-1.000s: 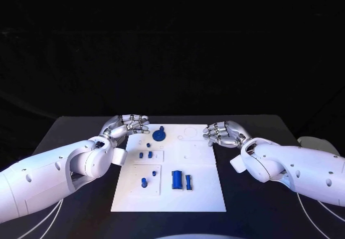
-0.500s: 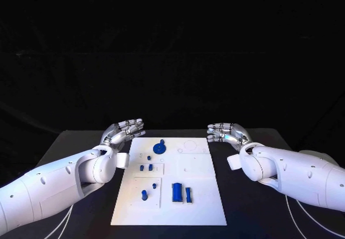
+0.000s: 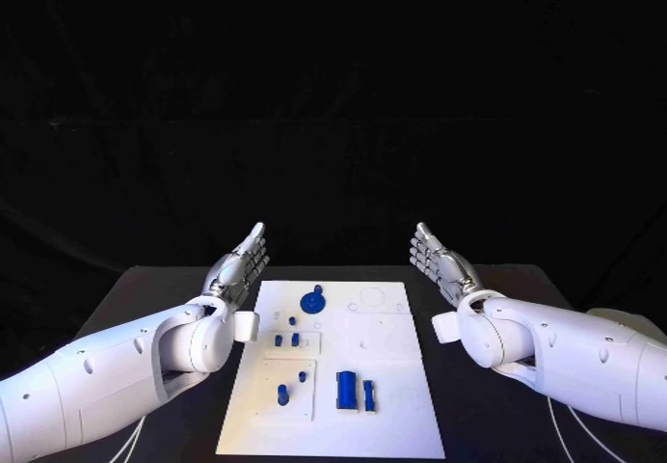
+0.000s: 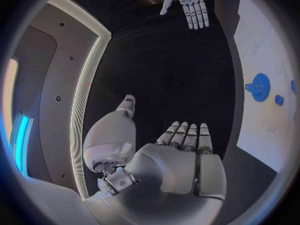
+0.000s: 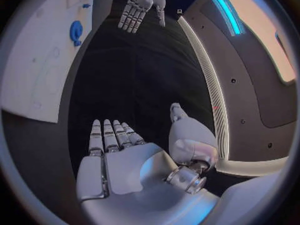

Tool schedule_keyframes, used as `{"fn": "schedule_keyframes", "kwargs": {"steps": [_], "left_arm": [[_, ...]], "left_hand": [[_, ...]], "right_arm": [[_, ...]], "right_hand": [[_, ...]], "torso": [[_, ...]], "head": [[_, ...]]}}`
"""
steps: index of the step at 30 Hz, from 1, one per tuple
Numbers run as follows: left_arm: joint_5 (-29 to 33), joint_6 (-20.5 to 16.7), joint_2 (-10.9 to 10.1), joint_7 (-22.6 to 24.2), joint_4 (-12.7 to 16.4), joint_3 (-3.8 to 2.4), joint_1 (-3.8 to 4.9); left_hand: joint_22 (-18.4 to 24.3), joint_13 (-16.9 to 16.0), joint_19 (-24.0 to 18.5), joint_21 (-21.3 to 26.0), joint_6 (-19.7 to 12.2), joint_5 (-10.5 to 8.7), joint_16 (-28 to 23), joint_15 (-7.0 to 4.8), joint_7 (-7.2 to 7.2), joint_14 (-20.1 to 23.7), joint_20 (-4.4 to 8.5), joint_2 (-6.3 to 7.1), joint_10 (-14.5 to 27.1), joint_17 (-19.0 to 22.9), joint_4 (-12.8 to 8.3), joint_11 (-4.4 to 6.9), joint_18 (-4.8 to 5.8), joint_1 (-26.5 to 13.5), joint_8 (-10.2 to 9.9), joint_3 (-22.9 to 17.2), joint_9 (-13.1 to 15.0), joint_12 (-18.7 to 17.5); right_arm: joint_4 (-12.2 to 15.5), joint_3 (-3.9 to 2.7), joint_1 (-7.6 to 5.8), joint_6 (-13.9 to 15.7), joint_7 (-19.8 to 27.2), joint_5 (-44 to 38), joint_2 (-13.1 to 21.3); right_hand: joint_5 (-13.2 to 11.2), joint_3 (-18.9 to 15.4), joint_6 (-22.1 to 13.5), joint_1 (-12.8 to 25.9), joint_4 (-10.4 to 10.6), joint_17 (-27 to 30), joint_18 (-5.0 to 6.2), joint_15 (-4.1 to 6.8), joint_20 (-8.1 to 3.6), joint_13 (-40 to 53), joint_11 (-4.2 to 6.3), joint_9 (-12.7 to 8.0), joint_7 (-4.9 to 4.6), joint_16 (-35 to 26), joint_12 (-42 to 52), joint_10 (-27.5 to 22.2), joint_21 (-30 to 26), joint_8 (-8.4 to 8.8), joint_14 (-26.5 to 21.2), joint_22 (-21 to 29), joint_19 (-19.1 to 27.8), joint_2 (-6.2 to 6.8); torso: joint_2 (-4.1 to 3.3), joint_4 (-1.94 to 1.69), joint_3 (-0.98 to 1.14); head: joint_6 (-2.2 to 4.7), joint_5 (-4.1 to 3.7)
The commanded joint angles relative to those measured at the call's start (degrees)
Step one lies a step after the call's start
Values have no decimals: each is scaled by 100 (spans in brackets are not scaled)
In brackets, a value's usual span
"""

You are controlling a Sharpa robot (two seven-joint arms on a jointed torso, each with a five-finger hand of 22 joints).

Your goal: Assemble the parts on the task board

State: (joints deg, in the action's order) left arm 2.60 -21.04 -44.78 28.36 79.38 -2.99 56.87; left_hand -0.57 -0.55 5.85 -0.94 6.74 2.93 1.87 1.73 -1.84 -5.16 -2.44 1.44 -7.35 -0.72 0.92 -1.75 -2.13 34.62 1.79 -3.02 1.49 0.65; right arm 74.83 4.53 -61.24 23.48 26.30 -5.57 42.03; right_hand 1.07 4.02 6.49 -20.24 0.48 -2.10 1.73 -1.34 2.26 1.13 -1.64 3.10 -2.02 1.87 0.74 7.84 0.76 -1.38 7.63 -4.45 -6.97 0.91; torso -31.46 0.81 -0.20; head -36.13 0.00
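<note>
The white task board lies in the middle of the black table. A round blue part sits near its far edge, small blue parts lie mid-board, and two upright blue blocks stand near the front with another small part. My left hand is raised above the board's far left corner, fingers straight and apart, holding nothing. My right hand is raised at the far right the same way, also empty. The left wrist view shows the left hand, the right hand and the round part.
The black table spreads out on both sides of the board. The right wrist view shows my right hand, my left hand, the board and the round part.
Both hands have gone from curled to flat with straight fingers. The camera has tilted, so the board sits lower in the picture.
</note>
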Motion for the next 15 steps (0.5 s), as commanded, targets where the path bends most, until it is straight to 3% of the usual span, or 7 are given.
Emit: {"fn": "schedule_keyframes", "kwargs": {"steps": [1, 3, 5, 10, 15], "left_arm": [[-113, -843, 10, 72, 260, 55, 82], [-155, -1266, 10, 93, 490, 125, 153], [-183, -1546, 9, 106, 643, 172, 201], [-235, -2060, 9, 131, 923, 258, 287], [-258, -2292, 9, 142, 1049, 296, 326]], "left_hand": [[57, 55, -585, 94, -674, -293, -187, -173, 184, 516, 244, -144, 735, 72, -92, 175, 213, -3462, -179, 302, -149, -65], [57, 55, -585, 94, -674, -293, -187, -173, 184, 516, 244, -144, 735, 72, -92, 175, 213, -3462, -179, 302, -149, -65], [57, 55, -585, 94, -674, -293, -187, -173, 184, 516, 244, -144, 735, 72, -92, 175, 213, -3462, -179, 302, -149, -65], [57, 55, -585, 94, -674, -293, -187, -173, 184, 516, 244, -144, 735, 72, -92, 175, 213, -3462, -179, 302, -149, -65], [57, 55, -585, 94, -674, -293, -187, -173, 184, 516, 244, -144, 735, 72, -92, 175, 213, -3462, -179, 302, -149, -65]], "right_arm": [[399, -102, 28, 816, 168, 217, 65], [749, -212, 53, 1208, 225, 324, 128], [974, -283, 69, 1460, 262, 392, 169], [1368, -408, 98, 1902, 326, 513, 240], [1511, -453, 108, 2063, 349, 557, 266]], "right_hand": [[-107, -402, -649, 2024, -48, 210, -173, 134, -226, -113, 164, -310, 202, -187, -74, -784, -76, 138, -763, 445, 697, -91], [-107, -402, -649, 2024, -48, 210, -173, 134, -226, -113, 164, -310, 202, -187, -74, -784, -76, 138, -763, 445, 697, -91], [-107, -402, -649, 2024, -48, 210, -173, 134, -226, -113, 164, -310, 202, -187, -74, -784, -76, 138, -763, 445, 697, -91], [-107, -402, -649, 2024, -48, 210, -173, 134, -226, -113, 164, -310, 202, -187, -74, -784, -76, 138, -763, 445, 697, -91], [-107, -402, -649, 2024, -48, 210, -173, 134, -226, -113, 164, -310, 202, -187, -74, -784, -76, 138, -763, 445, 697, -91]], "torso": [[24, -71, 17], [28, -80, 20], [28, -81, 20], [28, -81, 20], [28, -81, 20]], "head": [[147, 0], [174, 0], [175, 0], [175, 0], [175, 0]]}}
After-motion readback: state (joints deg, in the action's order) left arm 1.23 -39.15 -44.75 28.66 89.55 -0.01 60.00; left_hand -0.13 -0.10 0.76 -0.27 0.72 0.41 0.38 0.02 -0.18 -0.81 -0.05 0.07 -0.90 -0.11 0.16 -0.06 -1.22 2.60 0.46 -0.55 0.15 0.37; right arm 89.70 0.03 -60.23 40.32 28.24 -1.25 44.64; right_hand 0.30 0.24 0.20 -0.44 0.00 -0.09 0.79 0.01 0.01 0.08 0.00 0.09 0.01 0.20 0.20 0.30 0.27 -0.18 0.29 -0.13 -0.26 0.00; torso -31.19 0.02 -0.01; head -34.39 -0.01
